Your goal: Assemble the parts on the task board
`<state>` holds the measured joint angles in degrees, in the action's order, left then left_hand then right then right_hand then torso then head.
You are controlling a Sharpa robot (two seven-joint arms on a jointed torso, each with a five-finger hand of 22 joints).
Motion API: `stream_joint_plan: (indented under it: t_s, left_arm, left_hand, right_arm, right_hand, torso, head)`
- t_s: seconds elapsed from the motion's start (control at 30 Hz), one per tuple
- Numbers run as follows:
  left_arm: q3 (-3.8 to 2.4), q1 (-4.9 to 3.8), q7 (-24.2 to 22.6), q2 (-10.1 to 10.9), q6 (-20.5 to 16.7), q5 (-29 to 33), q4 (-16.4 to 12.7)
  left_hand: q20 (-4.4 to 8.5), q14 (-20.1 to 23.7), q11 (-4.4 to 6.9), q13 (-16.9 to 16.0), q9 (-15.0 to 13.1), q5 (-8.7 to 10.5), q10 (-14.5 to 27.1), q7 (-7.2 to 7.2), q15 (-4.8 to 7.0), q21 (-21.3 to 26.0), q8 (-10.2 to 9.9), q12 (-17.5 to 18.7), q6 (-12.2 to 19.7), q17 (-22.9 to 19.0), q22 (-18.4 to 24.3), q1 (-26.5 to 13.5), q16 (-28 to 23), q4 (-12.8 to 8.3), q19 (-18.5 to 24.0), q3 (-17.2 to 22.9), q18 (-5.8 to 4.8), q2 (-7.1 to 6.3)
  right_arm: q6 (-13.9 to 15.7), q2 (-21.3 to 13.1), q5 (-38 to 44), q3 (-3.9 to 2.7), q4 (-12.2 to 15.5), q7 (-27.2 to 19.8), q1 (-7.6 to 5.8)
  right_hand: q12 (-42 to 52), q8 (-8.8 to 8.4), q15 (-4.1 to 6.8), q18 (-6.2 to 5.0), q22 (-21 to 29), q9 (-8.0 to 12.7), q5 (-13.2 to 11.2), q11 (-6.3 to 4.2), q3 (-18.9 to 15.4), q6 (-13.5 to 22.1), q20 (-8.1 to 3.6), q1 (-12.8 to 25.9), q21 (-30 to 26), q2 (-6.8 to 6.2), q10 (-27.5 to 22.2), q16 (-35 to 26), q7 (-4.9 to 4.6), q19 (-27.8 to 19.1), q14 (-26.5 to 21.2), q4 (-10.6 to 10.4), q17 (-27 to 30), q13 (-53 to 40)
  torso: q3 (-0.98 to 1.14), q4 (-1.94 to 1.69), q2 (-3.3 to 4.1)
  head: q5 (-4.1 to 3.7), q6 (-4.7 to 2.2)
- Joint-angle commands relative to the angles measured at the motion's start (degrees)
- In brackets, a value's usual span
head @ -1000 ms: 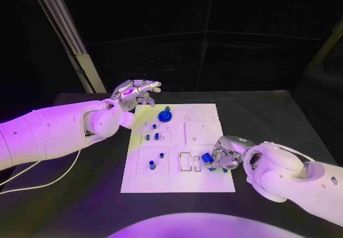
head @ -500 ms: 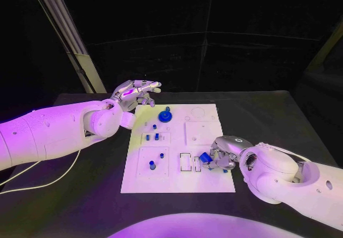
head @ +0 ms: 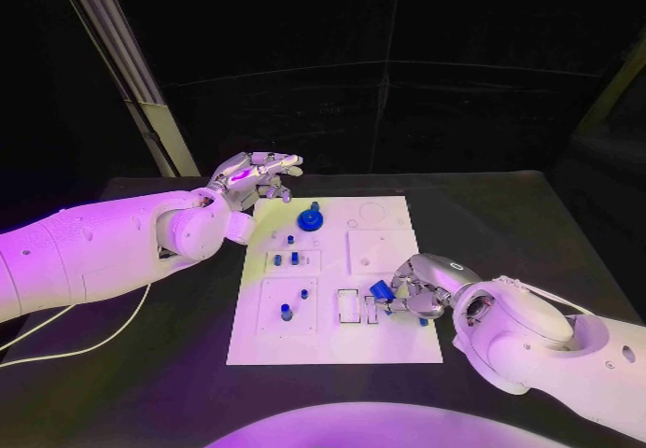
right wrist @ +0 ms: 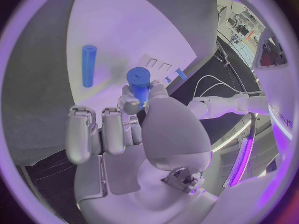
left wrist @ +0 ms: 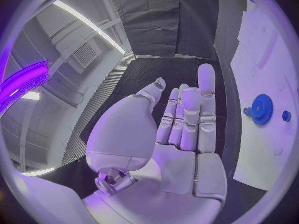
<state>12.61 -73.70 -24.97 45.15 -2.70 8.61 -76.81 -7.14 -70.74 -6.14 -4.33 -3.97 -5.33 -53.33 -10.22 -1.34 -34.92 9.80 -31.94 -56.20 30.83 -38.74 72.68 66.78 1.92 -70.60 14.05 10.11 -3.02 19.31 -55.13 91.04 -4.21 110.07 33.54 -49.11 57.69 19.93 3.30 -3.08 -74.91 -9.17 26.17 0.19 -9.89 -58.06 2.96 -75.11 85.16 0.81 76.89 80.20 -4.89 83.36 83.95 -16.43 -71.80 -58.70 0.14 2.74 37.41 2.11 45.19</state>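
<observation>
Over board's right edge: right hand [head: 420,291] pinches short blue plastic cylinder [right wrist: 139,82].
Beyond white task board [head: 390,347] far-left corner: left hand [head: 252,175] empty, fingers apart, above black tabletop [head: 498,201].

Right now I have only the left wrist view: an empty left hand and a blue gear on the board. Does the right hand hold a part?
Observer: Yes. The right hand pinches a short blue peg between its thumb and a finger.
Operator: Over which part of the board is it?
Observer: Over the near right side of the board, next to two rectangular slots.
Operator: Is any loose part close to it?
Observer: Yes, a second peg lies flat on the board, apart from the hand.
</observation>
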Motion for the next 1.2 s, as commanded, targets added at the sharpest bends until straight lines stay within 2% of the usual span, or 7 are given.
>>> stream_joint_plan:
  t_s: [0.03, 0.23, 0.43, 0.57, 0.73, 0.87, 1.2]
  left_arm:
    - [-0.04, -0.08, -0.1, 0.0, 0.8, 0.1, -0.2]
    - [-0.03, -0.08, -0.1, 0.0, 0.8, 0.1, -0.2]
    - [-0.03, -0.08, -0.1, 0.0, 0.8, 0.1, -0.2]
    - [-0.03, -0.08, -0.1, -0.1, 0.9, 0.1, -0.2]
    - [-0.03, -0.09, -0.1, -0.1, 0.8, 0.1, -0.3]
    - [-0.03, -0.09, -0.1, -0.1, 0.8, 0.1, -0.3]
    - [-0.03, -0.09, 0.0, -0.3, 0.8, 0.1, -0.2]
  left_hand:
    - [0.09, 0.3, -0.06, 0.1, 0.1, 0.21, 0.5, -0.09, -0.05, 0.1, 0.4, -0.2, 0.5, 0.0, 0.0, 0.3, 0.1, -0.1, -0.3, -0.3, 0.36, 0.13]
    - [0.09, 0.3, -0.06, 0.1, 0.1, 0.21, 0.5, -0.09, -0.05, 0.1, 0.4, -0.2, 0.5, 0.0, 0.0, 0.3, 0.1, -0.1, -0.3, -0.3, 0.36, 0.13]
    - [0.09, 0.3, -0.06, 0.1, 0.1, 0.21, 0.5, -0.09, -0.05, 0.1, 0.4, -0.2, 0.5, 0.0, 0.0, 0.3, 0.1, -0.1, -0.3, -0.3, 0.36, 0.13]
    - [0.09, 0.3, -0.06, 0.1, 0.1, 0.21, 0.5, -0.09, -0.05, 0.1, 0.4, -0.2, 0.5, 0.0, 0.0, 0.3, 0.1, -0.1, -0.3, -0.3, 0.36, 0.13]
    - [0.09, 0.4, -0.06, 0.1, 0.1, 0.19, 0.5, -0.08, -0.04, 0.1, 0.4, -0.2, 0.5, -0.1, 0.1, 0.4, 0.1, 0.0, -0.3, -0.4, 0.36, 0.20]
    - [0.09, 0.4, -0.06, 0.1, 0.1, 0.19, 0.5, -0.08, -0.04, 0.1, 0.4, -0.2, 0.5, -0.1, 0.1, 0.4, 0.1, 0.0, -0.3, -0.4, 0.36, 0.20]
    - [0.09, 0.4, -0.04, 0.1, 0.1, 0.17, 0.6, -0.05, -0.04, 0.1, 0.5, -0.3, 0.5, -0.1, 0.1, 0.4, 0.1, 0.0, -0.3, -0.4, 0.36, 0.27]
  right_arm:
    - [6.3, 0.0, -3.4, -0.02, 0.3, -3.0, -0.09]
    - [5.0, 0.6, -5.0, -0.03, 0.2, -2.8, -0.09]
    - [4.3, 1.7, -7.0, -0.03, 0.0, -2.7, -0.09]
    - [1.8, 2.8, -11.4, -0.04, -0.4, -1.9, -0.09]
    - [0.4, 3.8, -16.0, -0.05, -0.7, -1.1, -0.10]
    - [0.2, 4.4, -17.3, -0.05, -0.9, -0.5, -0.10]
    - [0.4, 5.5, -17.7, -0.07, -1.7, 1.0, -0.11]
  right_hand:
    - [-0.5, 0.08, 0.42, 0.62, -4.5, -0.2, 0.3, -0.11, -0.3, -0.8, -0.18, -0.2, 0.2, 0.66, 0.2, 0.2, 0.23, 0.3, 2.8, -0.1, 0.0, 0.3]
    - [-0.9, 0.05, 0.51, 0.62, -4.5, -0.4, 1.2, -0.23, -0.3, -1.1, -0.27, -0.3, 0.2, 0.98, 0.2, 0.2, 0.37, 0.3, 2.8, 0.0, 0.0, 0.4]
    - [-0.8, 0.10, 0.56, 0.65, -4.7, -0.6, 1.7, -0.30, -0.4, -1.4, -0.31, -0.3, 0.2, 1.09, 0.4, 0.3, 0.45, 0.4, 2.8, -0.1, -0.3, 0.2]
    - [-0.7, 0.12, 0.59, 0.67, -4.8, -0.6, 1.8, -0.33, -0.5, -1.6, -0.35, -0.2, 0.3, 1.14, 0.5, 0.3, 0.49, 0.5, 2.9, -0.1, -0.4, 0.0]
    - [-0.8, 0.11, 0.60, 0.67, -4.7, -0.7, 1.8, -0.33, -0.5, -1.6, -0.36, -0.1, 0.3, 1.17, 0.5, 0.3, 0.49, 0.4, 2.8, -0.2, -0.3, 0.1]
    - [-0.9, 0.08, 0.61, 0.65, -4.7, -0.7, 1.8, -0.33, -0.7, -1.6, -0.38, 0.1, 0.2, 1.24, 0.5, 0.3, 0.49, 0.4, 2.8, -0.2, -0.3, 0.1]
    - [-1.3, -0.05, 0.64, 0.64, -4.6, -1.0, 1.1, -0.36, -1.4, -1.9, -0.44, 1.4, 0.2, 1.40, 0.6, 0.2, 0.54, 0.4, 2.8, -0.2, -0.2, 0.1]
  torso:
    - [-0.04, -0.06, 0.03]
    - [-0.09, -0.08, 0.01]
    - [-0.05, -0.11, 0.03]
    - [-0.08, -0.10, 0.04]
    - [-0.05, -0.05, 0.06]
    - [-0.05, 0.06, 0.04]
    - [-0.06, -0.03, -0.02]
  head:
    - [0.15, 0.08]
    - [0.23, 0.18]
    - [0.30, 0.17]
    - [0.32, 0.24]
    - [0.45, 0.39]
    - [0.49, 0.41]
    - [0.51, 0.33]
